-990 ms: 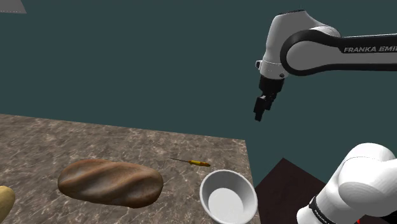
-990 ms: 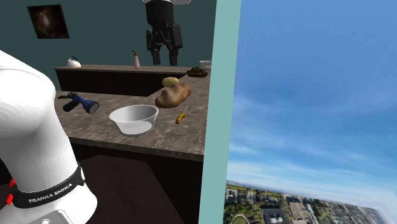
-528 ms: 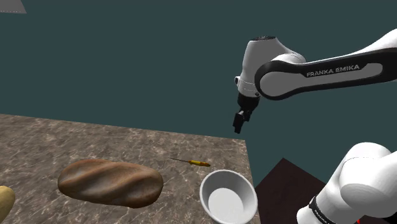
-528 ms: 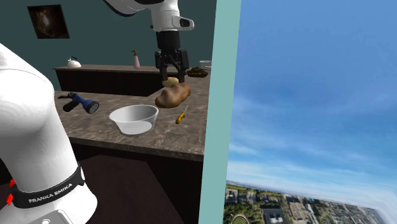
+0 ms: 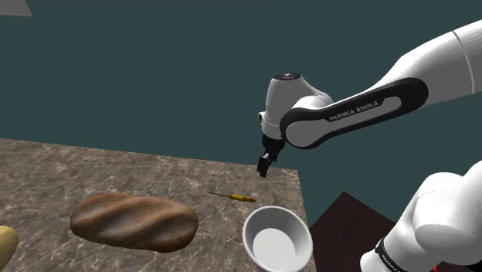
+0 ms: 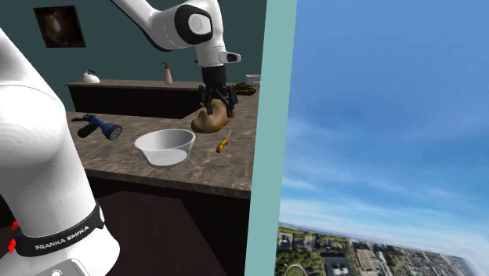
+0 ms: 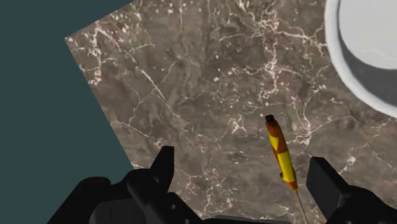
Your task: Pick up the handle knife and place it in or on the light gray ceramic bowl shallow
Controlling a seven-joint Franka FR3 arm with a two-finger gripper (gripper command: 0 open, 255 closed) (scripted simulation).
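Bowl (image 5: 276,241), pale and empty, sits nearest at the table's (image 5: 116,166) corner. Just beyond the bowl the yellow-handled knife (image 5: 238,197) lies flat. Above the knife, the jaws hang spread wide and empty, apparently lining up to straddle the handle.

The gripper (image 7: 245,184) hangs over a brown marbled counter (image 7: 203,76), its two black fingers (image 7: 162,167) standing wide apart. A knife (image 7: 280,153) with a yellow and orange handle lies flat between them, untouched and nearer the finger on the side of the pale bowl (image 7: 356,70). Teal wall (image 7: 44,114) shows past the counter's edge.
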